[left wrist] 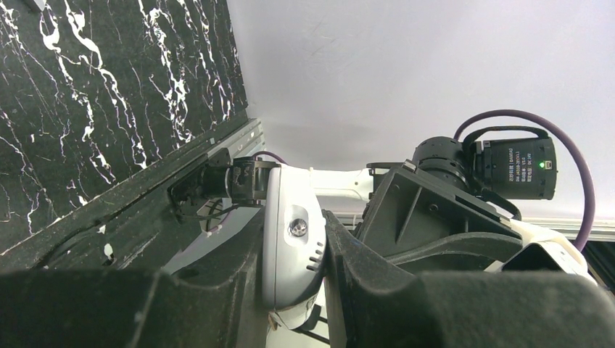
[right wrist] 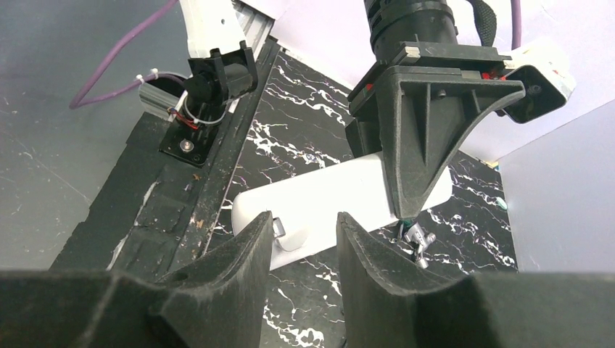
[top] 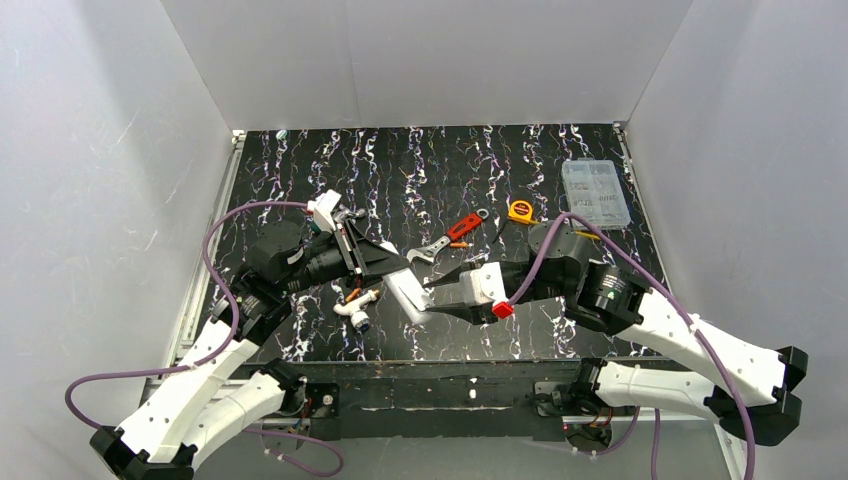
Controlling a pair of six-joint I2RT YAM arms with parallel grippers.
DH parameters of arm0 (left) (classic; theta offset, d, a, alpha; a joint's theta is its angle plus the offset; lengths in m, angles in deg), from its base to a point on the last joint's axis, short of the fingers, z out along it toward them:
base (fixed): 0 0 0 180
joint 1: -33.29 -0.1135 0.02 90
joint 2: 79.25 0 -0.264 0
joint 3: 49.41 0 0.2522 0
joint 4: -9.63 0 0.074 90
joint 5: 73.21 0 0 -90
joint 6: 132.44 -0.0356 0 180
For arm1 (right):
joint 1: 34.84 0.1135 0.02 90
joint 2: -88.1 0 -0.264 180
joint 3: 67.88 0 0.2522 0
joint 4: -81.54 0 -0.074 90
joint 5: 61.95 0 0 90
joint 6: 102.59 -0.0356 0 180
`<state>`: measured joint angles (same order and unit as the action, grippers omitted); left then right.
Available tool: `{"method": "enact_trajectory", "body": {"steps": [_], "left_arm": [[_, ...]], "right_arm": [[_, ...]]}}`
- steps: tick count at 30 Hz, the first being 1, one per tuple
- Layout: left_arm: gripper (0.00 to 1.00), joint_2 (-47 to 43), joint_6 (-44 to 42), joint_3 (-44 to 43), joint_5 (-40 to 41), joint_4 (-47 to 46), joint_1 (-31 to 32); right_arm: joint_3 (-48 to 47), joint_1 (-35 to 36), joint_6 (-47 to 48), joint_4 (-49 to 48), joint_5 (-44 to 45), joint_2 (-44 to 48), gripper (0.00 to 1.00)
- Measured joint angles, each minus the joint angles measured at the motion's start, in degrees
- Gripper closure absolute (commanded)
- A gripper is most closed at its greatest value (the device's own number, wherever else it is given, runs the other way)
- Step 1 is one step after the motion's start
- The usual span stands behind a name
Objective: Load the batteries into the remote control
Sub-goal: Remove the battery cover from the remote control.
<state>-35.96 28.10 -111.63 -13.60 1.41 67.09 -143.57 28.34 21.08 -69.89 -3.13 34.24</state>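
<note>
The remote control [top: 410, 297] is a slim white handset held just above the table, left of centre. My left gripper [top: 398, 274] is shut on it from above. In the left wrist view the white body [left wrist: 289, 243] is pinched between both fingers [left wrist: 355, 261]. My right gripper [top: 428, 298] reaches in from the right and stands open, its tips at the remote's near end [right wrist: 326, 199]. A recess with a small metal clip [right wrist: 281, 229] shows there, and the remote's white end shows between the right fingers [right wrist: 239, 254]. A small orange piece [top: 352, 294], possibly one of the batteries, lies below the left gripper.
A white tube-shaped tool [top: 358, 310] lies next to the remote on the left. A red-handled wrench [top: 455, 232] lies behind it, its silver head [right wrist: 417, 239] near the remote. A yellow tape measure [top: 520, 210] and a clear parts box [top: 595, 192] sit at the back right.
</note>
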Motion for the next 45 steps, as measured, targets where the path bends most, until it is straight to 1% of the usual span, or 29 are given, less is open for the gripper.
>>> {"method": "enact_trajectory", "body": {"steps": [15, 24, 29, 33, 35, 39, 41, 42, 43, 45], "left_arm": [[1.0, 0.0, 0.0, 0.0, -0.2, 0.0, 0.0], [1.0, 0.0, 0.0, 0.1, -0.6, 0.0, 0.1], [1.0, 0.0, 0.0, 0.4, -0.6, 0.1, 0.1], [1.0, 0.0, 0.0, 0.7, -0.6, 0.0, 0.1], [1.0, 0.0, 0.0, 1.0, -0.6, 0.1, 0.1], [1.0, -0.2, -0.2, 1.1, -0.5, 0.5, 0.1], [1.0, -0.3, -0.5, 1.2, -0.4, 0.8, 0.1], [1.0, -0.4, -0.5, 1.2, -0.3, 0.9, 0.1], [1.0, -0.4, -0.5, 1.2, -0.3, 0.9, 0.1], [1.0, -0.4, -0.5, 1.2, -0.2, 0.9, 0.1]], "right_arm": [[0.8, 0.0, -0.5, 0.0, -0.3, 0.2, 0.55], [0.8, -0.1, -0.8, 0.0, -0.7, 0.0, 0.41], [0.8, -0.1, -1.8, 0.0, -0.8, 0.3, 0.37], [0.8, -0.1, -3.6, -0.1, -1.5, 1.0, 0.36], [0.9, -0.1, -5.2, -0.5, -1.9, 1.6, 0.36], [3.7, 0.0, -12.0, -5.9, -0.1, 4.4, 0.37], [6.8, 0.4, -18.0, -10.3, 4.1, 6.7, 0.37], [8.4, 0.9, -22.5, -12.4, 8.2, 7.9, 0.37], [8.9, 1.2, -24.8, -13.0, 10.4, 8.2, 0.37], [9.2, 2.8, -31.2, -14.3, 18.5, 8.6, 0.37]]}}
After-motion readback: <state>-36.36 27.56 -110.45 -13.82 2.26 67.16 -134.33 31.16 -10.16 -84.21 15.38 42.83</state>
